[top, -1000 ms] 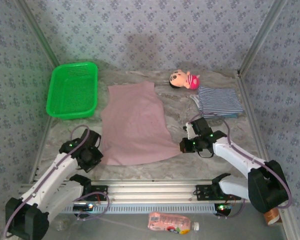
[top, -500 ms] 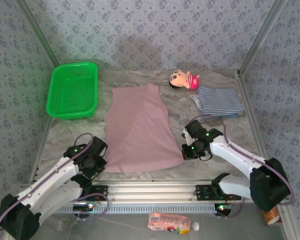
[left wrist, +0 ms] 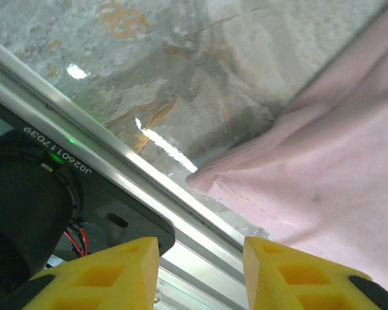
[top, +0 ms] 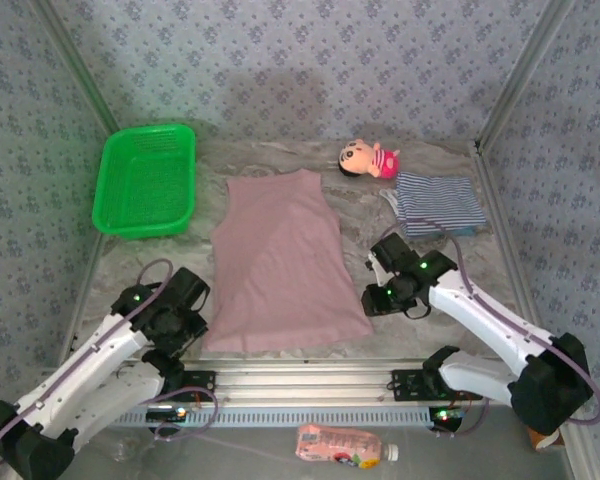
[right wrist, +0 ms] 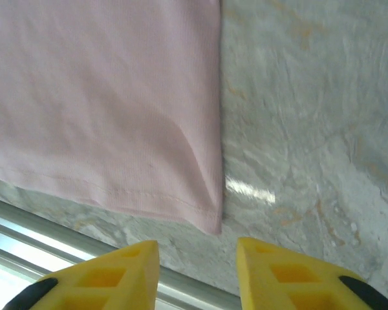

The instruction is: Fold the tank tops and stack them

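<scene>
The mauve-pink tank top (top: 280, 265) lies flat in the middle of the table, hem toward the arms. Its near left hem corner (left wrist: 200, 177) and near right hem corner (right wrist: 213, 223) lie free on the marble. My left gripper (top: 192, 322) hovers open just off the left corner, nothing between its yellow fingers (left wrist: 110, 274). At the right corner my right gripper (top: 374, 297) is open and empty too, both yellow fingers (right wrist: 97, 278) showing. A folded navy-and-white striped tank top (top: 438, 203) rests at the back right on a teal-blue piece (top: 460, 231).
A green basket (top: 145, 180) stands at the back left. A small pink plush doll (top: 368, 159) lies behind the striped top. The aluminium rail (top: 300, 370) runs along the table's near edge, with a pink bottle (top: 342, 445) below it.
Both grippers pulled the pink top's hem toward the near edge, laying it flat, then opened and let the corners go.
</scene>
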`<act>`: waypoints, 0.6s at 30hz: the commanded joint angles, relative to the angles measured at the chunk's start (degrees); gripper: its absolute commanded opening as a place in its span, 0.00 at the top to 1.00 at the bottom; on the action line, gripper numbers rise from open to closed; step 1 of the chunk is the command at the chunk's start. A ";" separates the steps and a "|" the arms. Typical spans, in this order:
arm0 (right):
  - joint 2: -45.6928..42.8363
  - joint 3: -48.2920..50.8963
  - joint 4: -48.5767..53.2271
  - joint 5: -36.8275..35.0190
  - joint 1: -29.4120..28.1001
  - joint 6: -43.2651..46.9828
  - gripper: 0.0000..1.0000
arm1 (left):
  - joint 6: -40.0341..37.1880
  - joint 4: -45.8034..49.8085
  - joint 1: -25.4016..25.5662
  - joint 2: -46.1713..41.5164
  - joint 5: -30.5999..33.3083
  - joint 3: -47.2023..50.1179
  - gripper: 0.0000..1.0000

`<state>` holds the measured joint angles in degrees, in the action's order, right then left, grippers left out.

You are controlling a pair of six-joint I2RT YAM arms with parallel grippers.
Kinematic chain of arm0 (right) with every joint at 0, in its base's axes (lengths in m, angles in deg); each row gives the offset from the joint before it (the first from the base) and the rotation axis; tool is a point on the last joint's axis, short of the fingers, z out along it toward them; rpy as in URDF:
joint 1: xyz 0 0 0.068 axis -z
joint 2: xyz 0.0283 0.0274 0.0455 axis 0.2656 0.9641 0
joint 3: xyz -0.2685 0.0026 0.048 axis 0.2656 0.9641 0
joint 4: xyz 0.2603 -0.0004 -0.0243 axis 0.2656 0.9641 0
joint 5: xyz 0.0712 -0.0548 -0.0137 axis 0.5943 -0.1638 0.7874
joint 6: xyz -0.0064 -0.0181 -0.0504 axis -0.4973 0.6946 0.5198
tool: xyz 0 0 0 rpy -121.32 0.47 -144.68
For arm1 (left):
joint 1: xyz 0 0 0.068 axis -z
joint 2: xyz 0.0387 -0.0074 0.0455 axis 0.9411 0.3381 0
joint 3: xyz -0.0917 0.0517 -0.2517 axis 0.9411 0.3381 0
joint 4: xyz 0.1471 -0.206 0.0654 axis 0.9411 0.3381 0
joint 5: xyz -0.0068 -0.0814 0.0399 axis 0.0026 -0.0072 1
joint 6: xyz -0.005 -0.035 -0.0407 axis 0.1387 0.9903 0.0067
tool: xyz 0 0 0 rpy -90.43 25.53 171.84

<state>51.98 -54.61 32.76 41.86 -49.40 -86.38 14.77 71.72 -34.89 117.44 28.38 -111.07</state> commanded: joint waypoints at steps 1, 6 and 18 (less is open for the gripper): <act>0.24 1.16 -11.66 3.62 -0.32 -1.66 0.58 | -6.48 -5.78 -0.57 7.44 0.56 -4.29 0.57; 8.50 4.79 -30.16 7.91 -3.43 -1.20 0.55 | -19.30 -16.97 -2.64 26.29 0.81 -13.63 0.54; 27.20 3.87 -35.99 4.19 -6.63 -0.60 0.52 | -36.31 -34.11 -10.21 52.59 -5.46 -22.31 0.56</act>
<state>77.13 -50.35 -3.30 47.98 -56.31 -87.21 -15.41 40.16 -44.44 167.95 24.49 -131.60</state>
